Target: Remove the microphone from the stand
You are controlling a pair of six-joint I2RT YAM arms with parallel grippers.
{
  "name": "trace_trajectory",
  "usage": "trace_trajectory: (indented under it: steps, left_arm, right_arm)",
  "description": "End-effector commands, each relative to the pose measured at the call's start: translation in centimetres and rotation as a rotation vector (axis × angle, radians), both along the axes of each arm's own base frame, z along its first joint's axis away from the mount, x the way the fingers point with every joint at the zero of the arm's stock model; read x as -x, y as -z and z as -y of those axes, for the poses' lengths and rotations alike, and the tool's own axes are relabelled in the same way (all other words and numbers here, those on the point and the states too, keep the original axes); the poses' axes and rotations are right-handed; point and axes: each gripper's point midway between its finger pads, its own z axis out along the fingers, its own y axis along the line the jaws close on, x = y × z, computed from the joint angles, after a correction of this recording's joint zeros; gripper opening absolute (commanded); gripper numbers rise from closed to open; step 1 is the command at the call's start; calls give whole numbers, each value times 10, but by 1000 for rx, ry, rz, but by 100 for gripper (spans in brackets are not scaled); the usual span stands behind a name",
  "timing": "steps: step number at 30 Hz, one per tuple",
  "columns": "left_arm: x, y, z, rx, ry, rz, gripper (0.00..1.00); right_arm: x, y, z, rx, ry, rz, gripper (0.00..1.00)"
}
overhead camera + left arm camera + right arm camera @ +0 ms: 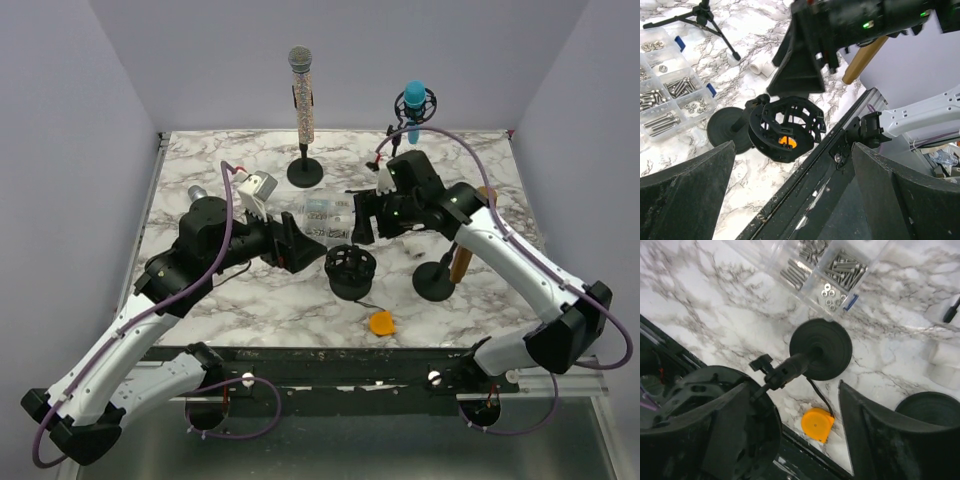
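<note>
A glittery microphone [301, 95] stands upright in a round-based stand [305, 172] at the back. A blue microphone [413, 98] sits in a shock mount on a tripod stand [395, 140] at the back right. A black shock mount [350, 268] on a short stand holds nothing; it also shows in the left wrist view [785, 127] and the right wrist view [695, 430]. My left gripper [300, 246] [790, 200] is open and empty, just left of that mount. My right gripper [362, 226] [800, 440] is open and empty, just above it.
A clear box of screws [325, 212] [670, 90] [830, 265] lies mid-table. An orange tape measure [381, 322] [817, 425] lies near the front edge. A round black base [436, 282] with a wooden handle [460, 262] stands at the right. A white pipe fitting [762, 65] lies near the tripod.
</note>
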Motion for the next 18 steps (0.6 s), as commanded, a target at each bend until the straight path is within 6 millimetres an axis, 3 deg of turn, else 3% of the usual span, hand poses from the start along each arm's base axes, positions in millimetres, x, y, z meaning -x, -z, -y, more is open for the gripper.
trace_trajectory:
  steps: [1, 3, 6, 12, 15, 18]
  left_arm:
    - [4, -9, 8, 46, 41, 41, 99]
    - [5, -11, 14, 60, 60, 43, 98]
    - [5, -12, 21, 62, 77, 39, 99]
    - [10, -16, 38, 67, 121, 44, 99]
    - [13, -20, 52, 72, 157, 57, 98]
    - [14, -24, 66, 76, 175, 60, 99]
  right_arm:
    - [-2, -97, 24, -94, 122, 234, 84]
    - [5, -137, 35, -167, 164, 322, 97]
    - [25, -179, 49, -281, 189, 406, 100]
    - [74, -212, 77, -445, 215, 436, 100]
    - [90, -230, 107, -510, 326, 481, 100]
    - [91, -235, 146, -488, 512, 525, 100]
